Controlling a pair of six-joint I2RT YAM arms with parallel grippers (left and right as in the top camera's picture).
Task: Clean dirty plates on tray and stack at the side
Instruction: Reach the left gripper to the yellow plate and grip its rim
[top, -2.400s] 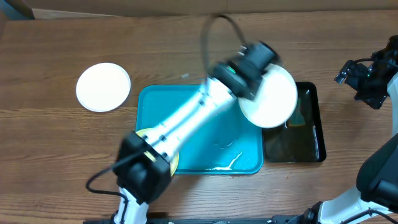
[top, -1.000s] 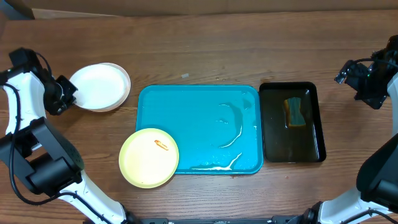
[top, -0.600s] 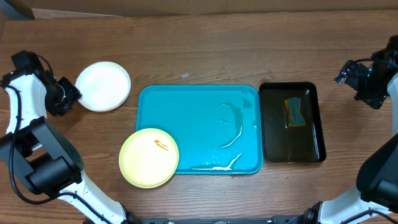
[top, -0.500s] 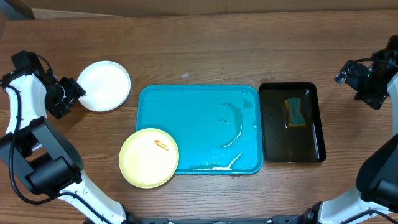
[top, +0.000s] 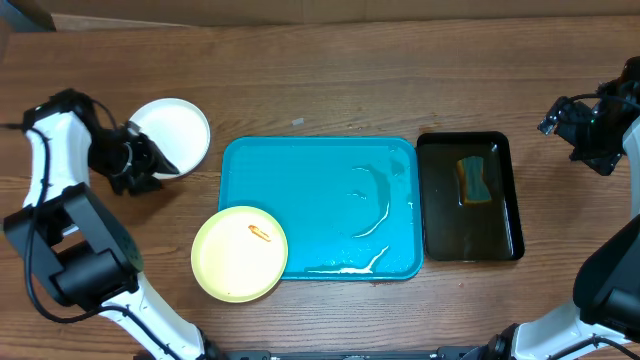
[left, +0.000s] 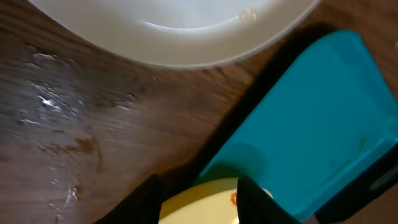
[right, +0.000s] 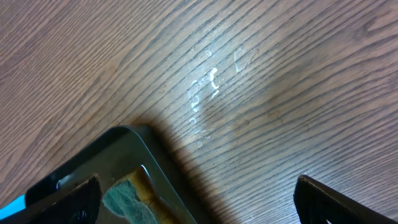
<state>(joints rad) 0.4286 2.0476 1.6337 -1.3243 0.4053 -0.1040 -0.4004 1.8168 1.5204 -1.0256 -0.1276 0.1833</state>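
Note:
Two white plates (top: 170, 135) lie stacked on the wood left of the turquoise tray (top: 330, 170). My left gripper (top: 158, 165) hovers at the stack's near-left edge, open, holding nothing. In the left wrist view the white plate (left: 180, 34) fills the top, the tray (left: 317, 118) lies to the right, and my gripper (left: 199, 202) frames the pale yellow plate (left: 202, 198). That yellow plate (top: 238, 255), with an orange smear, sits over the tray's front-left corner. White streaks mark the tray floor. My right gripper (top: 552, 118) hangs wide open at the far right.
A narrow black tray (top: 505, 215) right of the turquoise one holds a green-and-yellow sponge (top: 475, 178). The right wrist view shows that black tray's corner (right: 134, 146), the sponge (right: 124, 198) and bare wood under my right gripper (right: 199, 196).
My left gripper let go of the white plate, which settled flat on the other white one. The gripper then swung right and nearer, to the stack's front-left edge. The right arm stayed still.

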